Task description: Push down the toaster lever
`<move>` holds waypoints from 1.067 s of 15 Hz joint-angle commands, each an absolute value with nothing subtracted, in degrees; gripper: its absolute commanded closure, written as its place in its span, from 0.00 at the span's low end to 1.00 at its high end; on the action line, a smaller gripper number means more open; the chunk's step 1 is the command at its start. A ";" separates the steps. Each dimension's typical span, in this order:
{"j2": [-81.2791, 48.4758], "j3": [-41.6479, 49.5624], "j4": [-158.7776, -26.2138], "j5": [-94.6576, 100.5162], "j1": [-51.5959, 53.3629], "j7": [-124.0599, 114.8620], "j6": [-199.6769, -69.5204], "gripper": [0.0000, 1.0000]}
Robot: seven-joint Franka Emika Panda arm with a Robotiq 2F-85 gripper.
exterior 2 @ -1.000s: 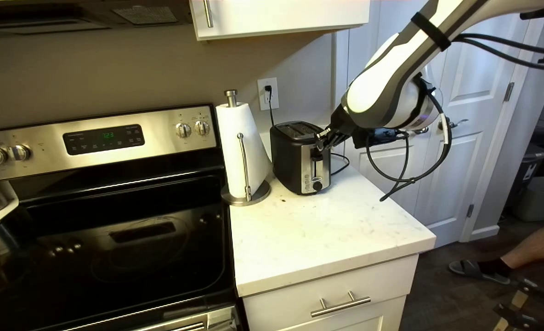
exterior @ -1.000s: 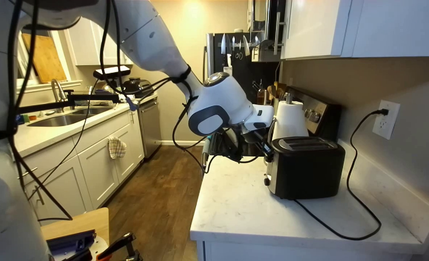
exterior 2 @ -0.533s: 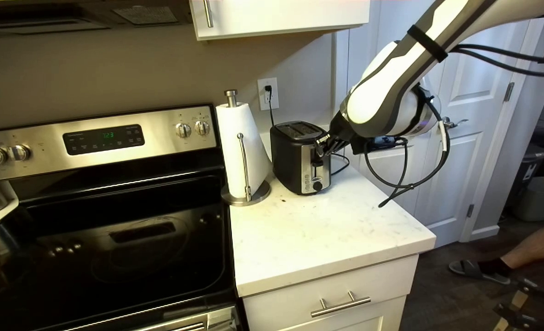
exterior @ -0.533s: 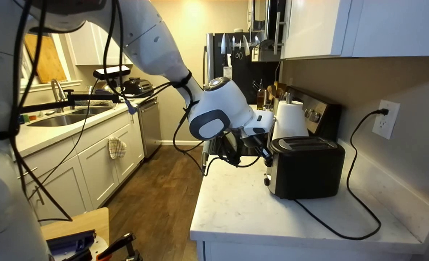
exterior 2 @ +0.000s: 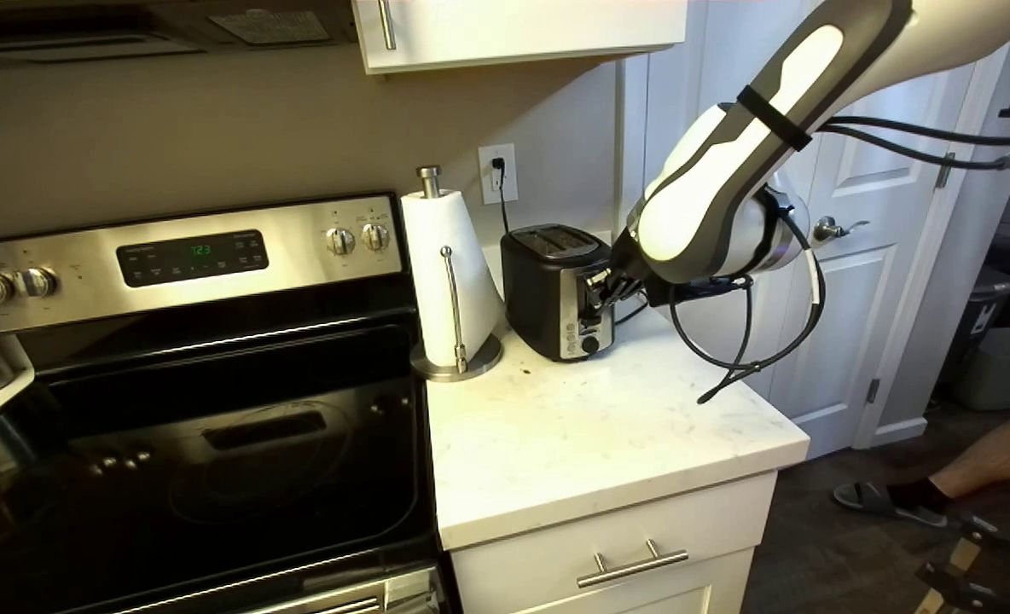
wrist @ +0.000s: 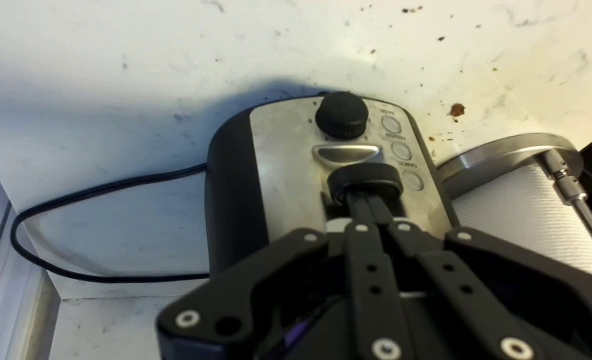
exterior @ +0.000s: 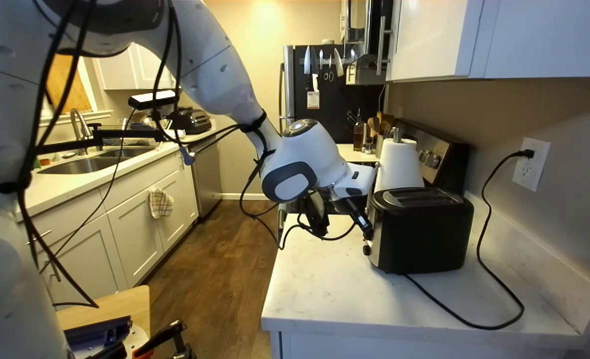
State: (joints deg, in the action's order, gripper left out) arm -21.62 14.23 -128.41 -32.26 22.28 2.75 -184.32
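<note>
The black toaster (exterior: 427, 234) stands on the counter, and it also shows in an exterior view (exterior 2: 548, 294) with its steel end face toward the camera. In the wrist view the steel end face of the toaster (wrist: 291, 160) appears upside down. The dark lever (wrist: 365, 176) sits low in its slot, just above the silver recess and the round knob; it shows small in an exterior view (exterior 2: 590, 321). My gripper (wrist: 367, 200) is shut with its fingers together. Its tips are against the upper side of the lever. The tips also show in both exterior views (exterior: 368, 235) (exterior 2: 595, 297).
A paper towel roll on a metal stand (exterior 2: 449, 281) stands close beside the toaster. The black stove (exterior 2: 215, 452) is beyond it. A black cord (exterior: 516, 309) loops over the counter (exterior: 325, 289) to the wall outlet (exterior: 530, 164). A white cabinet (exterior 2: 522, 30) hangs above.
My gripper has moved down along the toaster's end face, staying shut. The lever has moved down its slot with it. The toaster shows almost no shift.
</note>
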 commanded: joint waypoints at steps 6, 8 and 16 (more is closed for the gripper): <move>-27.39 12.48 -127.32 -33.83 20.50 0.58 -183.09 1.00; -27.60 8.59 -128.66 -26.45 15.62 -6.11 -182.76 1.00; -23.97 8.20 -129.98 -23.02 14.48 -7.44 -189.93 1.00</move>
State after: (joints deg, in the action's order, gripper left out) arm -22.92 7.94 -128.30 -23.39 14.50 -8.25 -185.24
